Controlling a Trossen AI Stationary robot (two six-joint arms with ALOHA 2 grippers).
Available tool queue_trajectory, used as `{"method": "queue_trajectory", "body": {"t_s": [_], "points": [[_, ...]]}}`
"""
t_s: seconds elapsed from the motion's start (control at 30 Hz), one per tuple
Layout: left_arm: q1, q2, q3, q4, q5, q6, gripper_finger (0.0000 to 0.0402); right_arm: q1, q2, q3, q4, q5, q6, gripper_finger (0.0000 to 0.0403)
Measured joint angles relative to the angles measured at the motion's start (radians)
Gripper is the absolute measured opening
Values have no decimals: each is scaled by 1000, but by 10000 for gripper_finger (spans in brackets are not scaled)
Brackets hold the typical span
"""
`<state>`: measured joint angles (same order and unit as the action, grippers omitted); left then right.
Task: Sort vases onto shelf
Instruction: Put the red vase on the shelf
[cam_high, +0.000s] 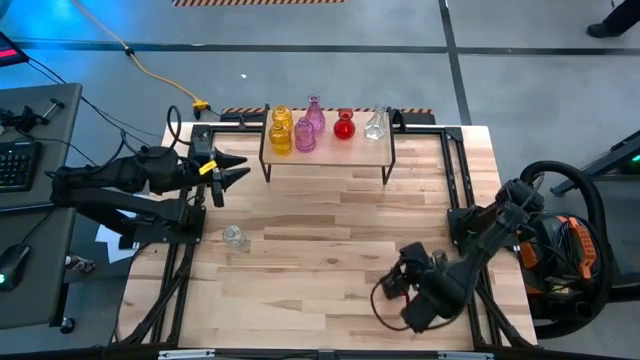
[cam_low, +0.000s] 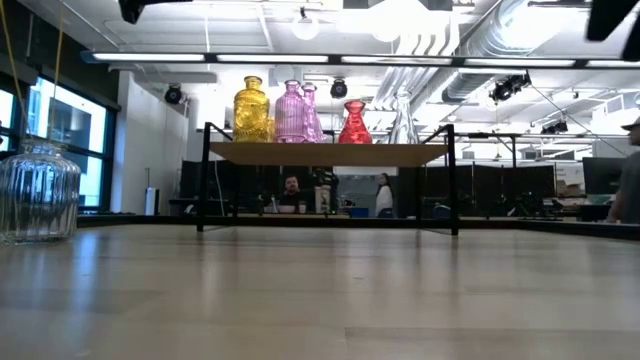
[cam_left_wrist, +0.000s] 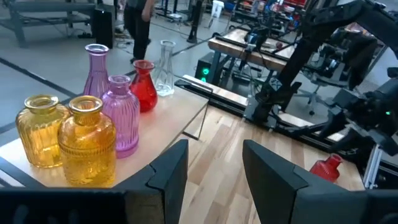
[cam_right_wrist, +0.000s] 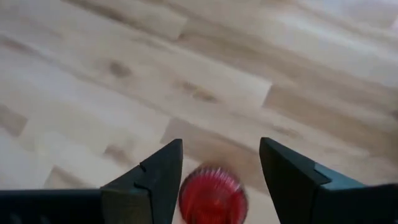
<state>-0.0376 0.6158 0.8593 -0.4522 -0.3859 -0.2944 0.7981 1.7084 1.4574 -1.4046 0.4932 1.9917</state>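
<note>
Between the spread fingers of the right gripper (cam_right_wrist: 214, 180) stands a red vase (cam_right_wrist: 213, 196), not yet gripped. Step in hand: pickup of this vase. Next move, by judgement: descend, close on the neck, carry to the shelf (cam_high: 372, 152). Left gripper (cam_high: 232, 172) waits beside the shelf, open and empty.

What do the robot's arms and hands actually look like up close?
Both arms are dark, nearly black, built of jointed segments. The left hand ends in two flat, pointed fingers and carries a small yellow marking near the wrist. The right hand has the same dark wedge-shaped fingers. Black cables loop beside the right arm.
</note>
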Motion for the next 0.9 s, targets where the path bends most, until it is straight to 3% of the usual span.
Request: {"method": "queue_trajectory", "body": {"t_s": [0.1, 0.27, 0.73, 0.9], "points": [[0, 8, 0, 0, 0, -9, 145, 45, 0, 0, 21, 26, 5, 197], [0, 19, 0, 0, 0, -9, 145, 125, 0, 0, -26, 168, 98, 197], [0, 26, 0, 0, 0, -19, 145, 216, 90, 0, -24, 153, 72, 197], [0, 26, 0, 0, -1, -26, 145, 237, 128, 0, -24, 231, 68, 197]]}}
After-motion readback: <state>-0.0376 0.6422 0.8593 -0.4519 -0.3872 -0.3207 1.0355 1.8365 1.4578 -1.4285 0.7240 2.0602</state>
